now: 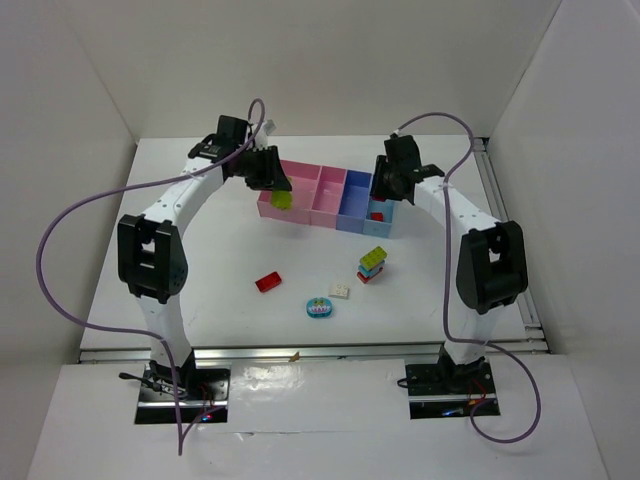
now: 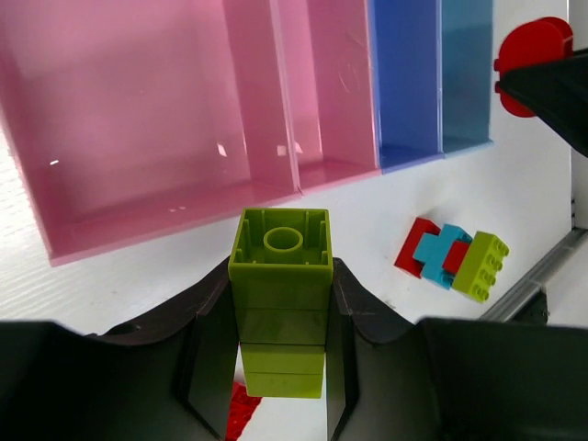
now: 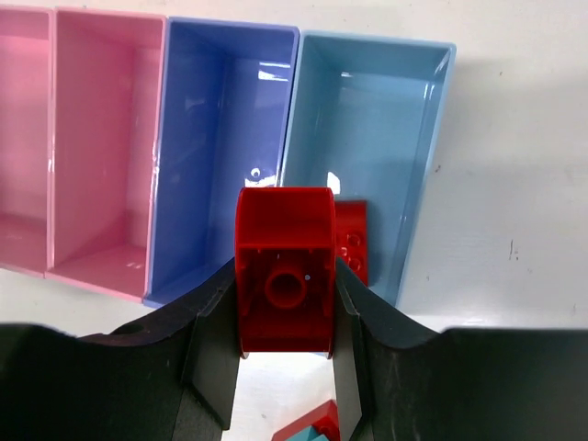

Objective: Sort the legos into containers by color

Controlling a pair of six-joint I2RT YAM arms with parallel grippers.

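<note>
Bins lie close by: left gripper clamps a yellow-green lego, right gripper a red lego; loose legos lie nearby.

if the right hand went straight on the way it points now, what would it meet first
Likely the light blue bin: the right hand, shut on a red lego, points near that bin's wall shared with the blue bin. Depth is unclear.
</note>
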